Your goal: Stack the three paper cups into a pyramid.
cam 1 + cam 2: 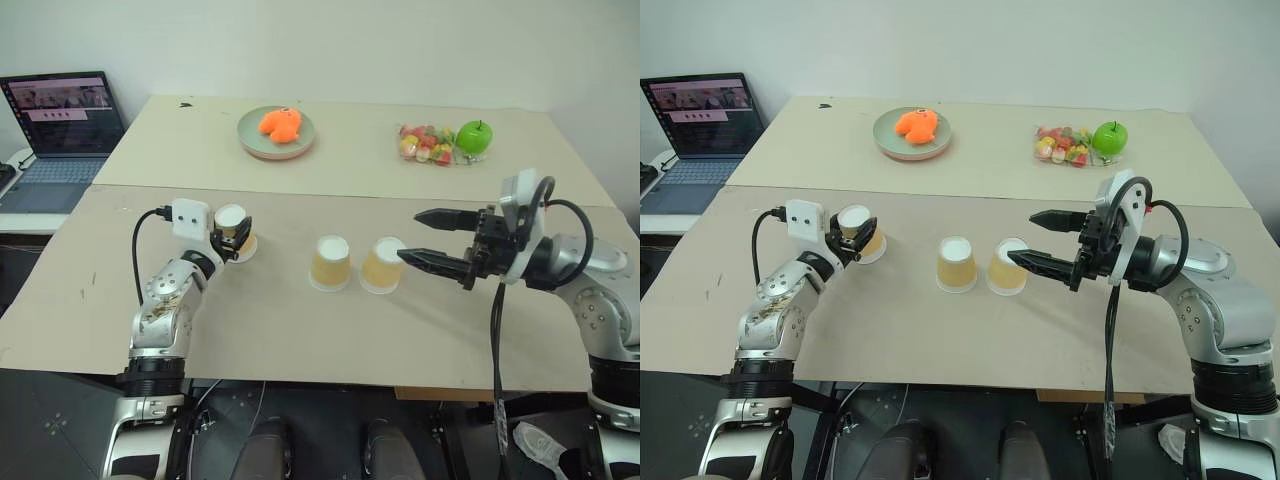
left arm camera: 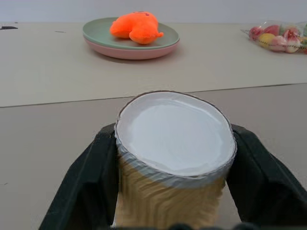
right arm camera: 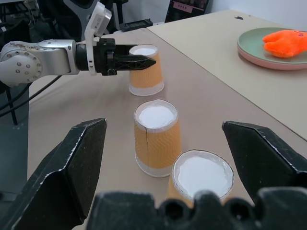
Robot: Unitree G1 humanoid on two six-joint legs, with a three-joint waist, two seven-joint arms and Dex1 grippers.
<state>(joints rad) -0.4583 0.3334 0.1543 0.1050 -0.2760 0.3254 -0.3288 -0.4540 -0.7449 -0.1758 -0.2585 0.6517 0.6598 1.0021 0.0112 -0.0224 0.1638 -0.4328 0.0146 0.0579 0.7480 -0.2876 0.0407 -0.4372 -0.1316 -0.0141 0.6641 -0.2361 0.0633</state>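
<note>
Three yellow-orange paper cups stand upside down in a row on the near table. My left gripper (image 1: 232, 238) is shut on the left cup (image 1: 231, 217), its black fingers (image 2: 86, 187) pressing both sides just under the white base (image 2: 175, 132). The middle cup (image 1: 331, 262) and the right cup (image 1: 383, 265) stand close together. My right gripper (image 1: 410, 236) is open, level and pointing left, with its lower finger tip by the right cup's top. From the right wrist, that cup (image 3: 201, 175) sits low between the spread fingers (image 3: 72, 158).
On the far table stand a green plate (image 1: 250, 138) with an orange plush toy (image 1: 281, 123), a bag of sweets (image 1: 425, 143) and a green apple (image 1: 474, 136). An open laptop (image 1: 62, 130) sits at the far left. A seam runs between the two tables.
</note>
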